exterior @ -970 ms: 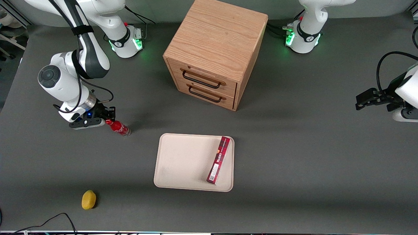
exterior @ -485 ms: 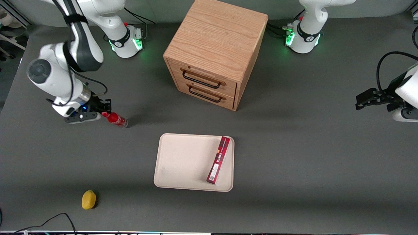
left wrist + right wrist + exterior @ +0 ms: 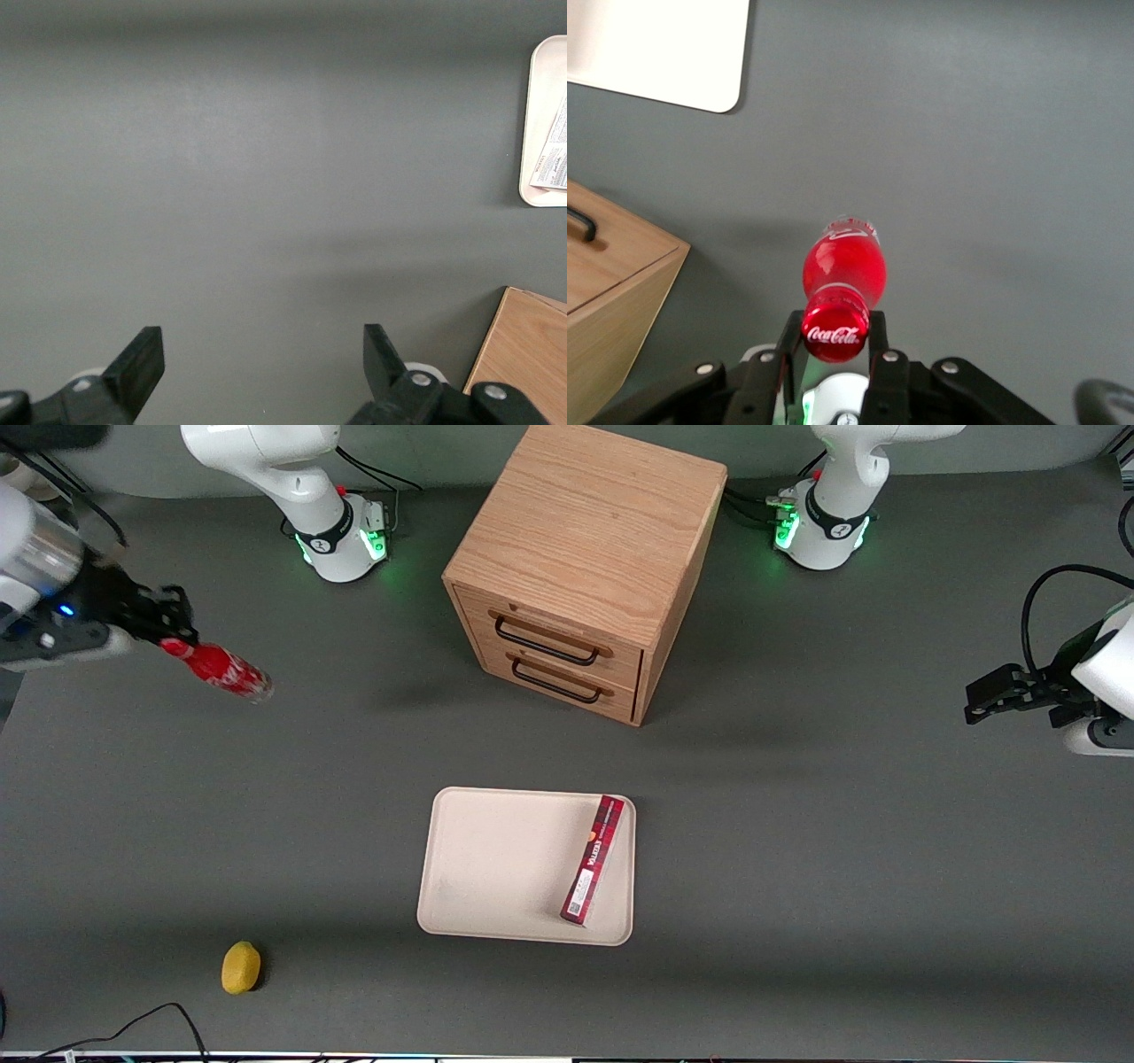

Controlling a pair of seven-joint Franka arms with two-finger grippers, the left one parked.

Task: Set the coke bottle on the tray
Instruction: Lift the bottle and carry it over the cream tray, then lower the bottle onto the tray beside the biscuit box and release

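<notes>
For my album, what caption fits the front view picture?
Robot hand holds the coke bottle by its neck, high above the table, far from the tray.

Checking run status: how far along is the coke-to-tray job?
Done: the gripper is shut on the coke bottle at its neck and holds it clear of the table, at the working arm's end. In hand: the carry. Left: set it down on the tray, which holds only a red box.
</notes>
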